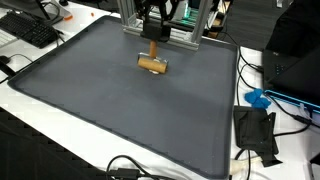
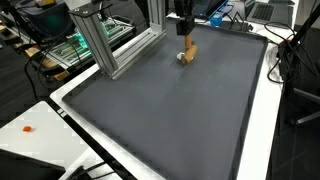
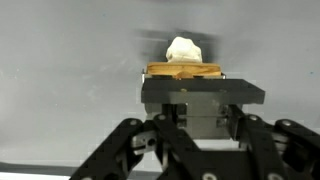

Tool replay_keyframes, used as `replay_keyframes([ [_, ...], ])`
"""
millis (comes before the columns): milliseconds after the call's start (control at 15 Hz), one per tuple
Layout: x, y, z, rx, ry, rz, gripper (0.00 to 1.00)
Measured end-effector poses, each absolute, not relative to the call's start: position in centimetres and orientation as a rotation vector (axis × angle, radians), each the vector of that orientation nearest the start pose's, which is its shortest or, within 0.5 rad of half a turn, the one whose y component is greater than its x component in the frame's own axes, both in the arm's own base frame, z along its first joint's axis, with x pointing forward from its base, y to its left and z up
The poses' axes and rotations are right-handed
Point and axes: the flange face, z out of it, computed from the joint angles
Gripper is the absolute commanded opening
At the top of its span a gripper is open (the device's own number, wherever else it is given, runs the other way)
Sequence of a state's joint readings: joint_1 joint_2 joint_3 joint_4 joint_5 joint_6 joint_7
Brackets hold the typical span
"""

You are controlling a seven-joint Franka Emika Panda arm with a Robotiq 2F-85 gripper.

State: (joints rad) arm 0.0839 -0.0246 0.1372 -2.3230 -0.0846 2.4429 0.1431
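Note:
A small wooden object (image 1: 153, 64) with an upright wooden stem stands on the dark grey mat (image 1: 120, 110) near its far edge. It also shows in the exterior view from the other side (image 2: 188, 52). My gripper (image 1: 153, 36) hangs straight above it and looks shut on the stem's top; it is also seen from the other side (image 2: 185, 28). In the wrist view the jaws (image 3: 203, 100) are drawn together. Just beyond them lies the wooden piece (image 3: 184, 70) with a white lump (image 3: 183, 48) just past it.
An aluminium frame (image 2: 105, 45) stands by the mat's far edge, close to the gripper. A keyboard (image 1: 30, 28) lies off one corner. Black cables and a black box (image 1: 255, 130) with a blue item (image 1: 258, 98) lie along one side.

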Motion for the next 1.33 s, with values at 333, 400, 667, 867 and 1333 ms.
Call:
replay_keyframes([
  [333, 50.3, 11.4, 37.1, -3.190, -0.167, -0.109, 0.28],
  [400, 50.2, 11.4, 37.2, -3.191, -0.165, -0.094, 0.28],
  [667, 50.1, 11.4, 37.1, -3.192, -0.161, -0.073, 0.28],
  [867, 50.0, 11.4, 37.1, -3.190, -0.156, -0.071, 0.28],
  [1333, 49.3, 11.2, 36.8, -3.182, -0.083, -0.021, 0.28],
])
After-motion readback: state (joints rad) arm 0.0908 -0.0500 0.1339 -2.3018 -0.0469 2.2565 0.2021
